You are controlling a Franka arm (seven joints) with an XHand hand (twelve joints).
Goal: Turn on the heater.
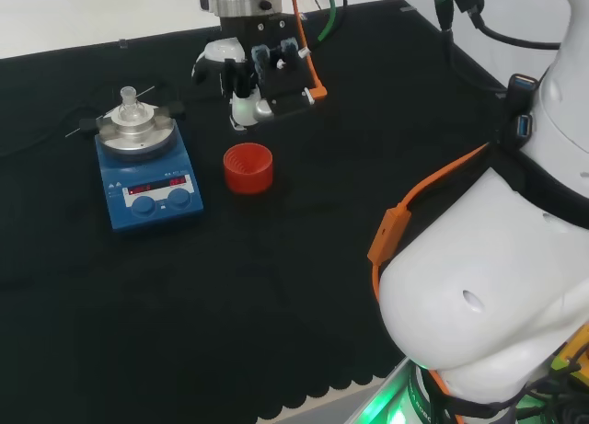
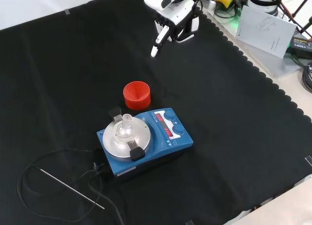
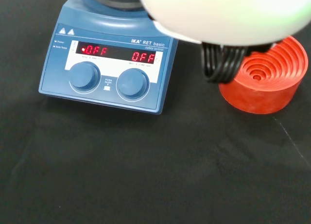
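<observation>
Sitting on the soft black cloth [image 2: 63, 64] is the heater [image 2: 146, 141], a blue box with rounded corners; in the front view it is just below the middle of the frame, and in the head view it is at the left side. On top is a round, shiny metal plate [image 2: 122, 139] with a small clear glass piece [image 2: 126, 122] standing upright in its middle; two black clips [image 2: 137, 152] sit at the plate's edge. The sloped front panel has two round blue knobs [image 3: 85, 77] side by side and red lit signs above them; in the front view this panel faces the right of the frame, and the box's long side runs from lower left to upper right.

A red ribbed ring [image 2: 136, 95] with round steps inside stands just beside the heater, between it and the hand; a thin metal rod [image 2: 70, 188] and a looping black cord [image 2: 44, 186] lie at the lower left of the front view.

The hand [image 2: 168, 12], black and white, hangs at the top of the front view, well apart from the heater; its fingers [image 2: 158, 43] are mostly curled in, with only one fairly straight, holding nothing.
</observation>
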